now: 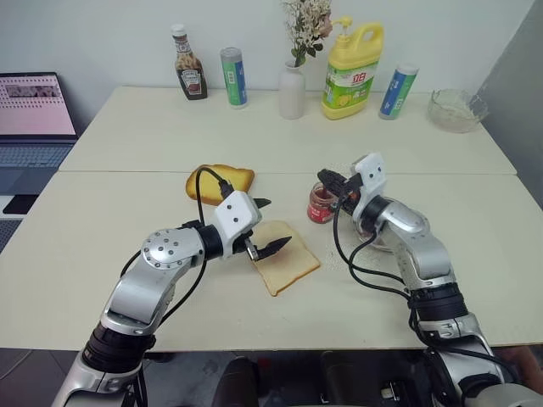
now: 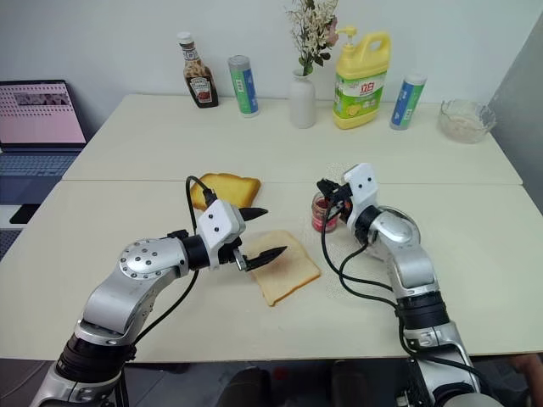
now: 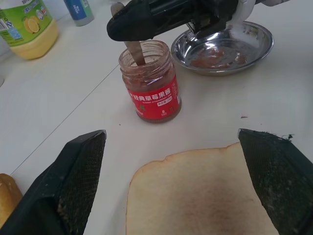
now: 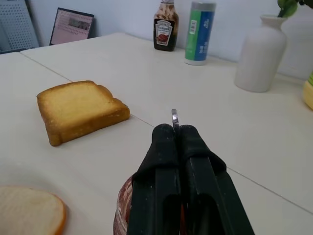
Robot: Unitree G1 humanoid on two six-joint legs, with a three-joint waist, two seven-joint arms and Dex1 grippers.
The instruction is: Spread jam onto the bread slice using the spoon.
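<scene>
Your right gripper (image 1: 329, 180) is closed tight on the spoon (image 3: 133, 49), whose bowl dips into the jam jar (image 1: 321, 203). The jar stands at 2 o'clock from the bread slice (image 1: 284, 257), near it but not touching. Your left gripper (image 1: 271, 225) hangs fully open and empty over the slice's left edge. At 10 o'clock lies the thicker toast (image 1: 221, 181).

My left tool (image 1: 270, 225) sits at frame centre, arm bent, fingers spread wide and pointing right. My right tool (image 1: 327, 181) sits right of centre, forearm extended, fingers pressed together, pointing left.
</scene>
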